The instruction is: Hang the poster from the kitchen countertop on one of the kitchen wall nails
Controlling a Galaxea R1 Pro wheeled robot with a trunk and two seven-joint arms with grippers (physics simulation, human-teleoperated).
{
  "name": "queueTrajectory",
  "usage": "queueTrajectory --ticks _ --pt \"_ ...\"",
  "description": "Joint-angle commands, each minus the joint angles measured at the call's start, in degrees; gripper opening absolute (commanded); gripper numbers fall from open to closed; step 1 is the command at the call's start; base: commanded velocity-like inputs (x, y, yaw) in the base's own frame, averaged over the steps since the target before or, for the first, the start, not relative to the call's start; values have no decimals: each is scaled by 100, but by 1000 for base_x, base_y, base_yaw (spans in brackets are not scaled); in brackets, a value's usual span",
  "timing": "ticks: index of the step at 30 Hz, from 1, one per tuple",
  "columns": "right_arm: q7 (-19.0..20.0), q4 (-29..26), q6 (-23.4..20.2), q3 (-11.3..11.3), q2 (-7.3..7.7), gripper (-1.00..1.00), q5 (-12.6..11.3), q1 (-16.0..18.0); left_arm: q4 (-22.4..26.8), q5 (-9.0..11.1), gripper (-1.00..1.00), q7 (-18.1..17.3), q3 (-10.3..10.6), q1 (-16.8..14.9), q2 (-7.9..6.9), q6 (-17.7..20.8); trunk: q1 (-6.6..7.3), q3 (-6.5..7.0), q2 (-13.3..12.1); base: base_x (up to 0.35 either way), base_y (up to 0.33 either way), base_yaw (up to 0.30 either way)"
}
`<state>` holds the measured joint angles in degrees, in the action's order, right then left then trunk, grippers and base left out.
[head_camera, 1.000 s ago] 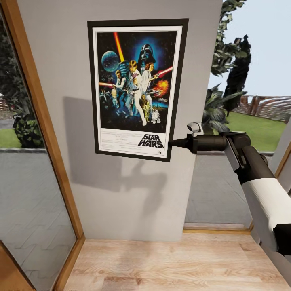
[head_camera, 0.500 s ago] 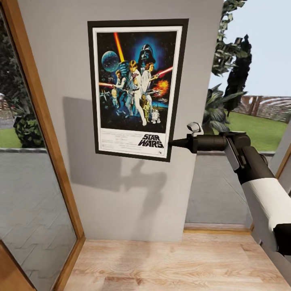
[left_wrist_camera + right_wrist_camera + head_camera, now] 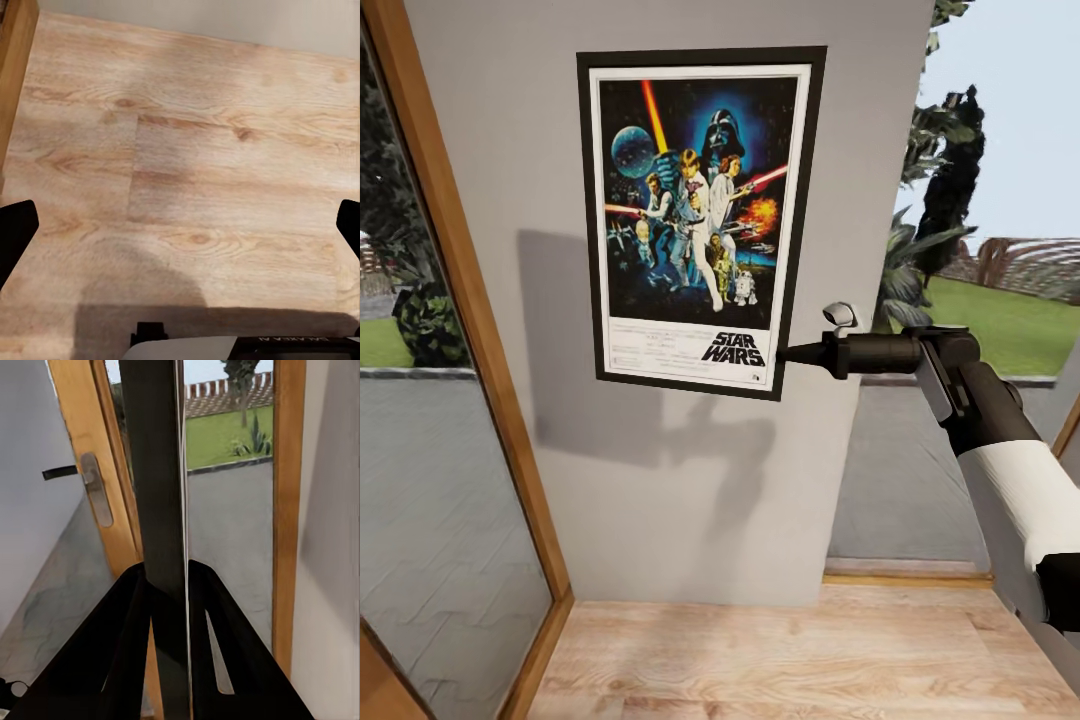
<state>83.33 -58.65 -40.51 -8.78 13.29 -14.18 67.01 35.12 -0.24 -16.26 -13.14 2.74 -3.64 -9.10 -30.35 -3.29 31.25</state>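
The rectangular portrait Star Wars poster (image 3: 700,222), with its thin black frame, white border and dark blue artwork of figures and lightsabers, is held upright in the air in front of the plain grey-white wall panel (image 3: 660,480), clear of it. The right gripper (image 3: 788,353) reaches in from the side on a black and white arm (image 3: 1000,440) and is clenched on the poster's lower right edge, its dark tips touching the frame just beside the title lettering. In the right wrist view the poster (image 3: 159,472) is seen edge-on as a dark vertical strip, pinched between the 2 black fingers (image 3: 124,645) of the gripper (image 3: 166,585). Behind it stands a wooden door frame (image 3: 82,465) with a metal handle plate (image 3: 97,489), and glass giving onto grass and a fence.

A shadow of the poster and arm falls on the wall below and left of the frame. No nail can be made out.

The left gripper (image 3: 180,225) hangs released over the light wood plank floor (image 3: 195,150), its 2 dark fingertips (image 3: 15,232) well apart at the opposite edges of the left wrist view, with nothing between them.

A wood-framed glass panel (image 3: 450,300) stands left of the wall; green plants (image 3: 940,160) show to the right.
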Motion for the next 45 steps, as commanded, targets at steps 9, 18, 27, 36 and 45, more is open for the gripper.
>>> queueTrajectory --ticks 9,18,27,36,45 --pt "8 2 -80 -18 7 -100 -50 6 12 -1 100 -37 -31 -1 3 -4 -4 -10 9 76 50 0" --pt "8 2 -80 -18 7 -100 -50 5 13 -3 100 -39 -29 -1 3 -4 -4 -10 9 108 87 0" --pt "3 2 -80 -18 7 -100 -50 5 13 -3 100 -35 -30 -1 3 -4 -4 -10 9 29 24 0" --pt "-1 1 -80 -18 7 -100 -50 5 15 -2 100 -35 -31 -1 3 -4 -4 -10 9 128 75 0" --pt "-1 -7 -80 -10 7 -100 -50 5 21 -2 100 -35 -31 -1 3 -4 -4 -10 9 17 10 0"
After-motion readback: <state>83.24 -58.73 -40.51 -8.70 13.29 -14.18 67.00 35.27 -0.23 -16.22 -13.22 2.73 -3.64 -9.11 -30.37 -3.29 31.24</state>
